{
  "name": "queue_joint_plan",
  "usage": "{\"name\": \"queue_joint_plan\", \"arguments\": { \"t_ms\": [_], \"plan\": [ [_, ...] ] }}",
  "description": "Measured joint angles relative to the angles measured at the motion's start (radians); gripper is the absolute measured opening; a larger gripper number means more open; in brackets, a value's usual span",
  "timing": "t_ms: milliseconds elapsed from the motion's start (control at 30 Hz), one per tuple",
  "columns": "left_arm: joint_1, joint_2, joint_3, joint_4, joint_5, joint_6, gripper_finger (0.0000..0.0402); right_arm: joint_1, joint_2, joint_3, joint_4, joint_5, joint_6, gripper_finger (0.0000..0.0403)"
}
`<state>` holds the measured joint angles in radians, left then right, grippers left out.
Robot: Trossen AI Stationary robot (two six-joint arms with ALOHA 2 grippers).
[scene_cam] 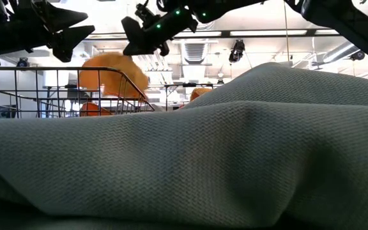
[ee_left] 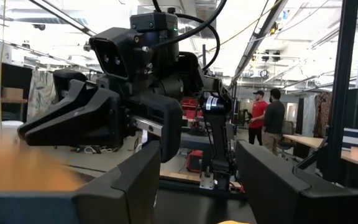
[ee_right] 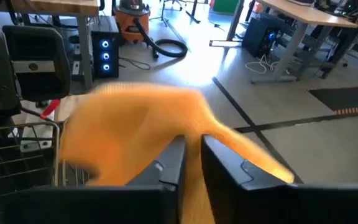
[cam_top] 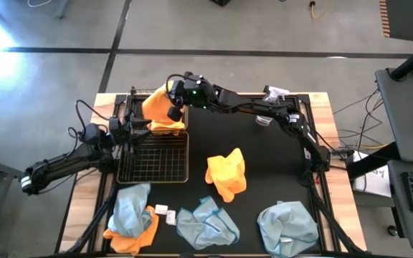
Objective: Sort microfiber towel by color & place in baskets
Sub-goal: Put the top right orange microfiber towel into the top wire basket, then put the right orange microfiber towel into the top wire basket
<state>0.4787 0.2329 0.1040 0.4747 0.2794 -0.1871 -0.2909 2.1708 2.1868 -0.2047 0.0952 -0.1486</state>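
Observation:
My right gripper (cam_top: 173, 109) reaches across the far side of the table and is shut on an orange towel (cam_top: 158, 107) above the far basket (cam_top: 130, 100). The low view shows this towel (scene_cam: 110, 73) hanging behind the basket wires (scene_cam: 43, 89). The near basket (cam_top: 153, 154) lies beside it. My left gripper (ee_left: 197, 180) is open at the baskets' left side (cam_top: 125, 129), touching nothing. On the table lie another orange towel (cam_top: 226, 172), three blue-grey towels (cam_top: 130, 204) (cam_top: 205, 223) (cam_top: 287, 226), and an orange one (cam_top: 131, 236) partly under a blue-grey one. My right gripper pinches the orange towel between its two fingers (ee_right: 166, 162) at a bunched upper part (ee_right: 191, 118); one layer or several, I cannot tell. The fingers come slanting down from the table's right. The towel hangs slack below them, its lower part (cam_top: 167, 127) reaching into the far basket.
A blue-grey towel (scene_cam: 235, 160) fills the low view's foreground. Small white objects (cam_top: 165, 212) lie between the near towels, and a white object (cam_top: 274, 92) sits at the far edge. Two people (ee_left: 266, 118) stand in the room beyond. Bare black mat (cam_top: 264, 158) lies mid-table.

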Motion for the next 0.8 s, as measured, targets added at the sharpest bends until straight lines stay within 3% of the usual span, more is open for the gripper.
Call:
{"name": "queue_joint_plan", "arguments": {
  "t_ms": [233,400,800],
  "plan": [
    [0.000,0.000,0.000,-0.001,0.000,0.000,0.0194,0.000,0.000,0.000,-0.046,0.001,-0.004,0.0114],
    [0.000,0.000,0.000,-0.005,0.000,0.000,0.0194,0.000,-0.004,0.000,-0.207,0.001,0.052,0.0139],
    [0.000,0.000,0.000,-0.005,0.000,-0.027,0.0194,0.060,-0.030,-0.001,-0.629,-0.008,0.043,0.0126]
  ]
}}
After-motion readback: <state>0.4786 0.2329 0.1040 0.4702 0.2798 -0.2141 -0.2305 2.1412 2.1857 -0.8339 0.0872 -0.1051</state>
